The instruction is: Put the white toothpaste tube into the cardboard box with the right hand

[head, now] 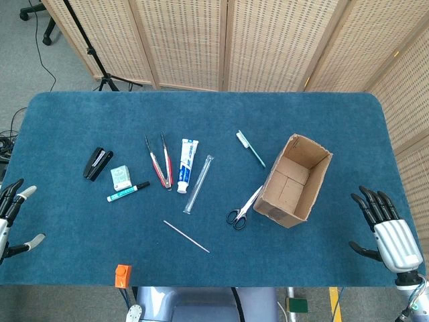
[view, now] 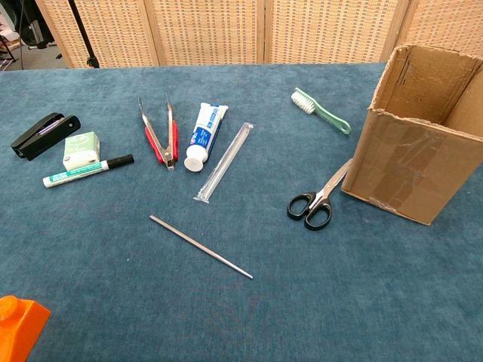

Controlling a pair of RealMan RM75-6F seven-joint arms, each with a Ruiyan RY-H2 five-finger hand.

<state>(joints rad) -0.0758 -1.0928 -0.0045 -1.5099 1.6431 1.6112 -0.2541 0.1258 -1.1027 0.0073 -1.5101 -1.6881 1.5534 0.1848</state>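
The white toothpaste tube (head: 186, 164) (view: 204, 134) with blue print lies flat near the middle of the blue table, its cap toward the front. The open cardboard box (head: 295, 180) (view: 420, 136) stands to its right, with nothing visible inside. My right hand (head: 387, 230) hovers at the table's front right corner, fingers spread, holding nothing, well right of the box. At the front left edge my left hand (head: 12, 213) is open too. The chest view shows neither hand.
Red tongs (head: 159, 161), a clear plastic sleeve (head: 199, 183), a green toothbrush (head: 251, 148), scissors (head: 242, 210) against the box, a thin metal rod (head: 186, 236), a marker (head: 127, 191), a small green box (head: 120, 176) and a black stapler (head: 97, 163) lie about. An orange block (head: 122, 275) sits at the front edge.
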